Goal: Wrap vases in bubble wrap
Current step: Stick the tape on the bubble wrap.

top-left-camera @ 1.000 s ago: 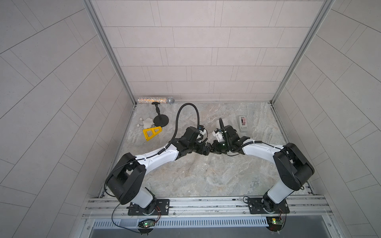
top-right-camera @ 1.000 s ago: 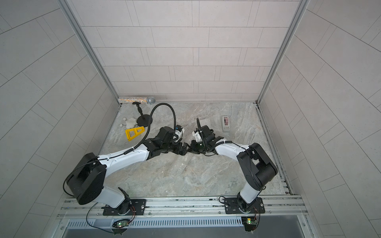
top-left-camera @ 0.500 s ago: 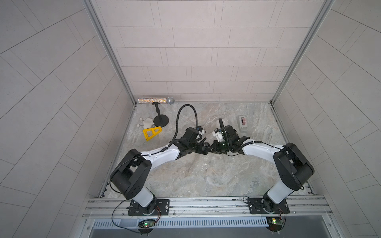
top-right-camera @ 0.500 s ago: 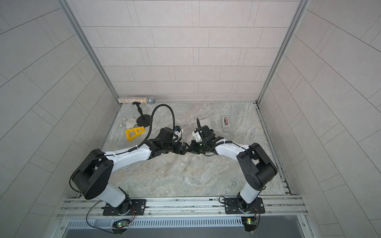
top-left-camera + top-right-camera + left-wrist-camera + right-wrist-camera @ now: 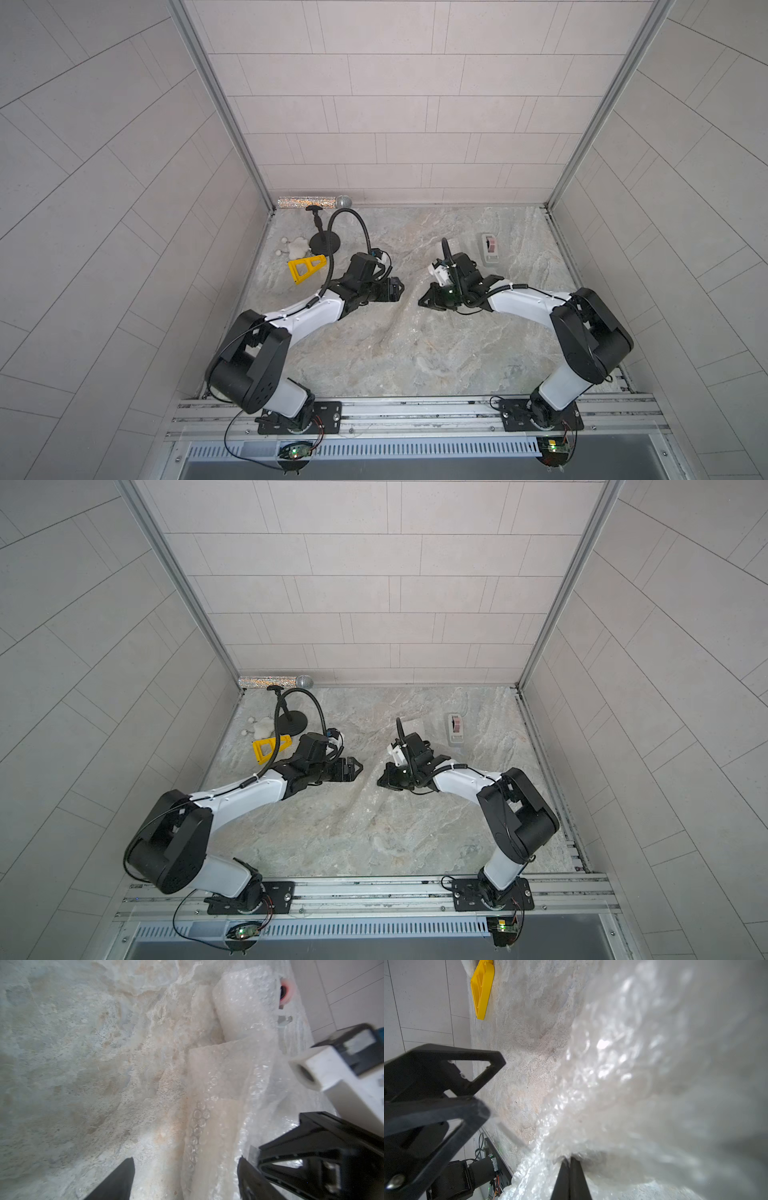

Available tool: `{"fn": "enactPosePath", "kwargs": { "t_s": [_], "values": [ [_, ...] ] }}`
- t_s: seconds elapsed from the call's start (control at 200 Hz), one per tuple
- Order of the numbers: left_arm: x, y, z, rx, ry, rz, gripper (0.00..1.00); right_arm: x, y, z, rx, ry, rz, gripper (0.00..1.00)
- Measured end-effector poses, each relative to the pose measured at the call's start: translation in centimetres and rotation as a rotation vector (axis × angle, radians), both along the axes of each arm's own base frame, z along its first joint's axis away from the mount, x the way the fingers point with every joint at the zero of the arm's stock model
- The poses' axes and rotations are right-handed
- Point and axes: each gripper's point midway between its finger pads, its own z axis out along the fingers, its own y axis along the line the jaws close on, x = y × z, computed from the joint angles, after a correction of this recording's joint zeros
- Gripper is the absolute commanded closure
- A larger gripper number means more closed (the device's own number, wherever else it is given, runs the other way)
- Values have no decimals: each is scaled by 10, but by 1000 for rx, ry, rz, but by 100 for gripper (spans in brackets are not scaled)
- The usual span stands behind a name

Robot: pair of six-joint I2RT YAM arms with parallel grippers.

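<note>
Bubble wrap [image 5: 218, 1088] lies rumpled on the surface [image 5: 62, 1064] between the spread jaws of the left claw [image 5: 186, 1160], one fold clamped in the right claw [image 5: 570, 1167], and could slip free or tear if both tug unevenly.

Probably a robotics lab test cell, tile-patterned wall panels [image 5: 395, 104] in aluminium framing [image 5: 219, 104], marble-look tabletop [image 5: 395, 353], arm bases [image 5: 299, 415] bolted to a front rail [image 5: 415, 409], exposed circuit boards [image 5: 295, 451].

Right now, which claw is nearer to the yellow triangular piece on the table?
Left. The left claw is open, a short way from the yellow triangular piece. The right claw is beyond it, farther off, shut on the bubble wrap.
</note>
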Motion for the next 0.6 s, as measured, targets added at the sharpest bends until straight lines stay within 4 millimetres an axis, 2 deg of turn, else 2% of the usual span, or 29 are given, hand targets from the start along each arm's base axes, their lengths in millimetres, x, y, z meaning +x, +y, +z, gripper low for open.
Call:
{"fn": "enactPosePath", "kwargs": {
  "t_s": [0.185, 0.36, 0.46, 0.601],
  "values": [
    [-8, 2, 37, -68, -70, 6, 19, 0, 0, 0, -1, -1, 0, 100],
    [-13, -1, 49, -97, -83, 10, 18, 1, 1, 0, 1, -4, 1, 100],
    [-15, -8, 48, -97, -74, -8, 18, 1, 2, -1, 3, -7, 2, 100],
    [-8, -26, 30, -76, -17, -42, 18, 2, 3, -1, 4, -9, 2, 100]
  ]
}}
